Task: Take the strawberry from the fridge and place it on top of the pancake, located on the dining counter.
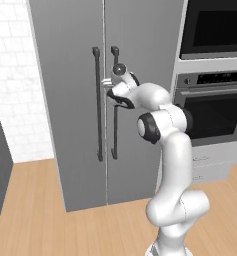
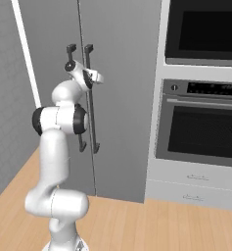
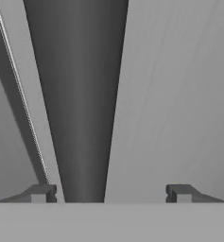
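Strawberry presumably behind shut doors of tall grey two-door fridge (image 1: 70, 100); likely light, soft, bruisable, so pinch gently across middle. Right door's dark vertical bar handle (image 3: 80, 104) sits between spread, empty gripper (image 3: 111, 193) fingertips (image 3: 40, 193).

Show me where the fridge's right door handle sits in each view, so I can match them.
Left base view: right door handle, upper centre, beside the gripper.
Right base view: upper left, right bar of the pair.
Hand view: wide dark bar, centre-left.
Shared landmark: door seam.
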Controlling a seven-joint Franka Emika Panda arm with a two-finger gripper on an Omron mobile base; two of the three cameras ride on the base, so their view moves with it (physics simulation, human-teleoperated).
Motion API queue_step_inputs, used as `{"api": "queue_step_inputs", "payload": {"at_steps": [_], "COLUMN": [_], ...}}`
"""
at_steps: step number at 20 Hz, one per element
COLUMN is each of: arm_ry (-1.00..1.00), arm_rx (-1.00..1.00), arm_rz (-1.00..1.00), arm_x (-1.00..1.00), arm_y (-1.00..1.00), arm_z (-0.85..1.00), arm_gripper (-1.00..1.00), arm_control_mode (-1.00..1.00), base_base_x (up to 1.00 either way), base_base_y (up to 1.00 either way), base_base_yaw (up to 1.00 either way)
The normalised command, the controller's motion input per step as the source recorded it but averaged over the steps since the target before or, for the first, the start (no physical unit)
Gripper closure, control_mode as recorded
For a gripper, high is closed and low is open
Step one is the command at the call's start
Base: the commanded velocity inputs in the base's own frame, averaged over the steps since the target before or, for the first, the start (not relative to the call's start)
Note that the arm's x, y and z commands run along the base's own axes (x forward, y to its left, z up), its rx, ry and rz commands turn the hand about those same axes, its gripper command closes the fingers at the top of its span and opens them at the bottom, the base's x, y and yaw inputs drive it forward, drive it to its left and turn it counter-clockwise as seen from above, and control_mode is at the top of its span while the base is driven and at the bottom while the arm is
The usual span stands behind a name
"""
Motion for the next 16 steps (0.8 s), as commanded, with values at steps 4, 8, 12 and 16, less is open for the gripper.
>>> {"api": "queue_step_inputs", "payload": {"at_steps": [4,8,12,16], "arm_ry": [-0.06,0.01,0.23,0.19], "arm_rx": [0.0,0.0,0.01,0.0], "arm_rz": [-0.01,0.0,-0.02,-0.06], "arm_x": [0.46,0.17,0.03,-0.39], "arm_y": [-0.16,-0.84,-1.0,-1.0], "arm_z": [-0.38,-0.5,-0.43,-0.34], "arm_gripper": [1.0,1.0,1.0,1.0], "arm_control_mode": [-1.0,-1.0,-1.0,-1.0], "base_base_x": [0.0,0.0,0.0,0.0], "base_base_y": [0.0,0.0,0.0,0.0], "base_base_yaw": [0.0,0.0,0.0,0.0]}}
